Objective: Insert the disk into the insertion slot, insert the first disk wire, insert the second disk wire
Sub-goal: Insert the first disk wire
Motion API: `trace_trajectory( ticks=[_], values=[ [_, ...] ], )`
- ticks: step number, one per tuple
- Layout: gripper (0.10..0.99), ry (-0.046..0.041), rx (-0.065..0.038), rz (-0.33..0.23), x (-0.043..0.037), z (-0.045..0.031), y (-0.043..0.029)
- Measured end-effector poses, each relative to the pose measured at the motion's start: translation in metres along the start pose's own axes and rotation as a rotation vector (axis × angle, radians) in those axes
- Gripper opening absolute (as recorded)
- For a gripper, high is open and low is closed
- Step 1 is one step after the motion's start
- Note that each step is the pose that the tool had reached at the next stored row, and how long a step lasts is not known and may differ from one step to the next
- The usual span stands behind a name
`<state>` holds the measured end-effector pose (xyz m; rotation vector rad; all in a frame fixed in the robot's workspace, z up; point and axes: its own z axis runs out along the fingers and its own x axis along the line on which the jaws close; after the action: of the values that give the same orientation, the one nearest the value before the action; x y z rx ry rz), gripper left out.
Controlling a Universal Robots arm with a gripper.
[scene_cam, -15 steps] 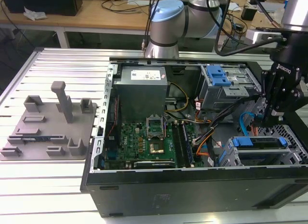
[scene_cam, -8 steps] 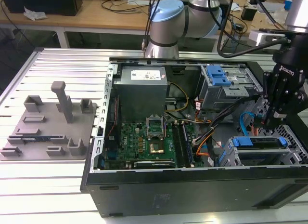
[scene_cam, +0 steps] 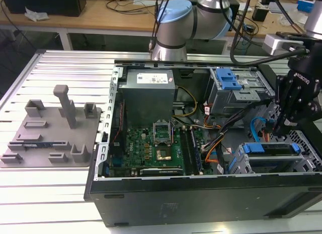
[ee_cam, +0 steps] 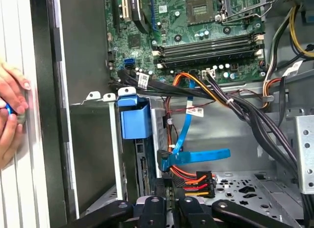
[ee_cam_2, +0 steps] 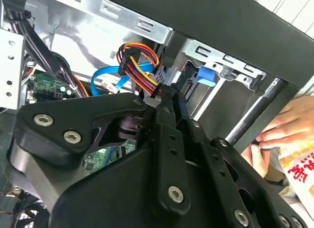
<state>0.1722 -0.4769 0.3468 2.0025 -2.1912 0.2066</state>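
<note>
The gripper point(ee_cam: 172, 191) is hovering at the rear edge of the disk point(scene_cam: 266, 149) with its fingers point(ee_cam_2: 165, 124) drawn together, though what, if anything, they are pinching is hidden. The disk is sitting inside the insertion slot point(scene_cam: 271, 164), so that step looks done. The first disk wire point(ee_cam: 185, 132) is looping down to its plug just beside the fingertips. What looks like the second disk wire point(ee_cam: 197, 181), a red, orange and yellow bundle, is ending right next to it, but I cannot tell whether either plug is fully seated.
</note>
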Motion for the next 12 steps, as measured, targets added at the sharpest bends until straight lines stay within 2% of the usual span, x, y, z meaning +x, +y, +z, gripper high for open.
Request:
trace_trajectory(
  ticks=[4,7,9,12],
  values=[
    [0.169,-0.0026,-0.002,-0.006,0.0028,-0.0039,-0.0022],
    [0.169,-0.0145,-0.002,-0.01,0.0044,-0.0045,-0.0029],
    [0.169,-0.0348,-0.004,-0.011,0.0075,-0.0038,-0.0032],
    [0.169,-0.0567,-0.006,-0.012,0.0114,-0.003,-0.0035]
  ],
)
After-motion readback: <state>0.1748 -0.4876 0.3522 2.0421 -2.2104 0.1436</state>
